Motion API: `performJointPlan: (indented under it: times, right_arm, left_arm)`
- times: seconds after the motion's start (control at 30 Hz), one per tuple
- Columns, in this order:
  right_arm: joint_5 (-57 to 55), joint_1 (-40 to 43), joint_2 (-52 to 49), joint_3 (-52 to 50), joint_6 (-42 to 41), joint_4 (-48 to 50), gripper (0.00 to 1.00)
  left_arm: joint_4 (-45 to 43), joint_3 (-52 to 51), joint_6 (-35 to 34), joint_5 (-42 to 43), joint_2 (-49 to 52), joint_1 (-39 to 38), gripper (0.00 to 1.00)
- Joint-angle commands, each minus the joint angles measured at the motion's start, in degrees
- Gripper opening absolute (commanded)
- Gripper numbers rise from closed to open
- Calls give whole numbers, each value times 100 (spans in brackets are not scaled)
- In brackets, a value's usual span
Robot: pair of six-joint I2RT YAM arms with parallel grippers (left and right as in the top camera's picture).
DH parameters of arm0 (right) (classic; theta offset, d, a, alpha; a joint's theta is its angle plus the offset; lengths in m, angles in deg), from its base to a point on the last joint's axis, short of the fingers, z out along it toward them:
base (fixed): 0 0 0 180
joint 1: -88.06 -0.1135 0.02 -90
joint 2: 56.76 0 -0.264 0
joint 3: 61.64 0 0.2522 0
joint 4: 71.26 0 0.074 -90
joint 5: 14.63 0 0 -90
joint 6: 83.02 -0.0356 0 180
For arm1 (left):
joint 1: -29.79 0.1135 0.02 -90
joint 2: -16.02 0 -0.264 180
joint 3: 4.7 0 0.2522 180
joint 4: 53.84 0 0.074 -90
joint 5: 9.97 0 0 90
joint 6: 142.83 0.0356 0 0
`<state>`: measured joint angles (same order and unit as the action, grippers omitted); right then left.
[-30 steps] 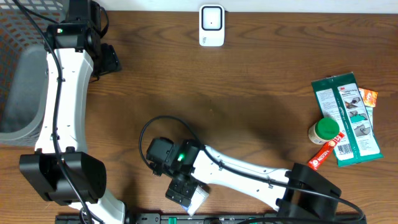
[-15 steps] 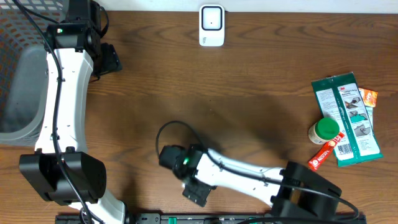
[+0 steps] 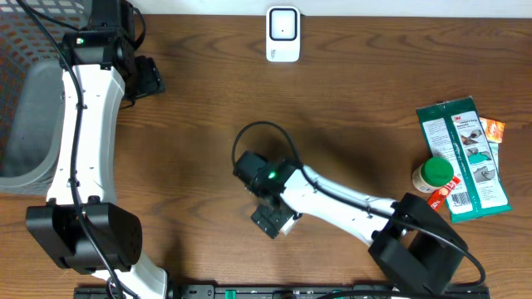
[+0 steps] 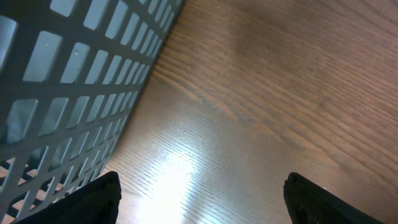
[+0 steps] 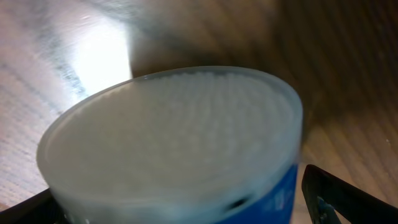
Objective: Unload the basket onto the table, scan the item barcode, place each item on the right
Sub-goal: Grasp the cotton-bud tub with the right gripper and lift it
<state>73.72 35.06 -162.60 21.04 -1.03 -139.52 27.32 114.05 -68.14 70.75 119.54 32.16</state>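
Observation:
The item is a blue container (image 5: 273, 199) with a frosted white lid (image 5: 174, 130). It fills the right wrist view and sits between the fingers of my right gripper (image 5: 174, 202), which is wide open around it. From overhead only a white sliver of the container (image 3: 289, 223) peeks out beside the right gripper (image 3: 271, 220), near the table's middle front. The white barcode scanner (image 3: 283, 34) stands at the far edge, well away. My left gripper (image 3: 150, 79) hovers open at the far left over bare wood (image 4: 199, 193), holding nothing.
A grey mesh basket (image 3: 25, 100) stands at the left edge, close beside the left gripper (image 4: 74, 74). At the right lie a green packet (image 3: 462, 158), a green-capped jar (image 3: 435, 174), a red tube (image 3: 438, 203) and an orange sachet (image 3: 494, 129).
My right arm has swung from the front edge up and to the right toward the table's middle, coming down open around the container. The left arm has not moved.

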Motion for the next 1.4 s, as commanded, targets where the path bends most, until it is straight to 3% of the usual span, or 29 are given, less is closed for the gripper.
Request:
performJointPlan:
  times: [0.0,0.43,0.83,1.07,1.37]
  right_arm:
    - [302,221,-2,37,125,20,98]
    - [859,1340,-2,39,433,345,98]
    - [925,2387,13,168,857,345,99]
    - [2052,2719,15,734,1279,-173,99]
    - [2076,3097,20,1543,1189,-1220,99]
  left_arm:
    - [-39,13,-66,251,15,-4,84]
    - [-326,-35,-17,1021,20,-76,84]
    - [-433,-256,0,1029,20,-439,84]
    - [-514,-256,105,1016,20,-697,84]
    - [-479,-258,149,1023,20,-726,84]
